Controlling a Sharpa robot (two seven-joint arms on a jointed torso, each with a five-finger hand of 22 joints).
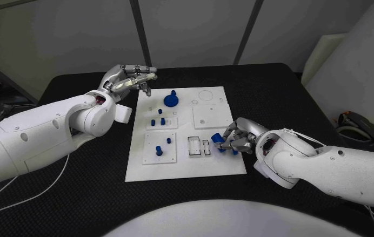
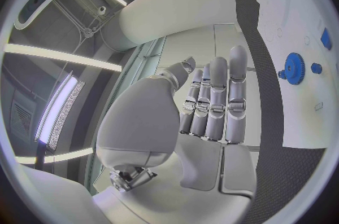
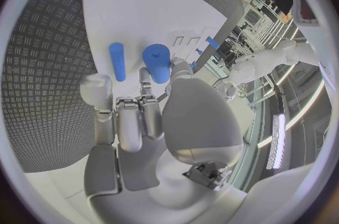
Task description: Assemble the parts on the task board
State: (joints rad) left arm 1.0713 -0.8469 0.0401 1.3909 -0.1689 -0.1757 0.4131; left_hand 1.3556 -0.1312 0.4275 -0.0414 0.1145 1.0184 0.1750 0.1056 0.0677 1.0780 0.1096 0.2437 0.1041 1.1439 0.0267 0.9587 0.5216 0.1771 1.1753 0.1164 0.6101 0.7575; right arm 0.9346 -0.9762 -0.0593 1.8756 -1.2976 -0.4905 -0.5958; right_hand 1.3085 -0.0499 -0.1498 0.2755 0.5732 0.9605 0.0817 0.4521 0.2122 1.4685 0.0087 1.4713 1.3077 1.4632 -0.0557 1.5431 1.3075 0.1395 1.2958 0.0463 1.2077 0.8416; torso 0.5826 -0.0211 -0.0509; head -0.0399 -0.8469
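My right hand sits at the near right edge of the task board, fingers closed round a thick blue cylinder; I should keep it upright and line it over its socket before pressing. My left hand hangs off the board's far left corner, fingers apart, holding nothing. The right wrist view shows a slimmer blue peg just beside the cylinder; the left wrist view catches the blue gear
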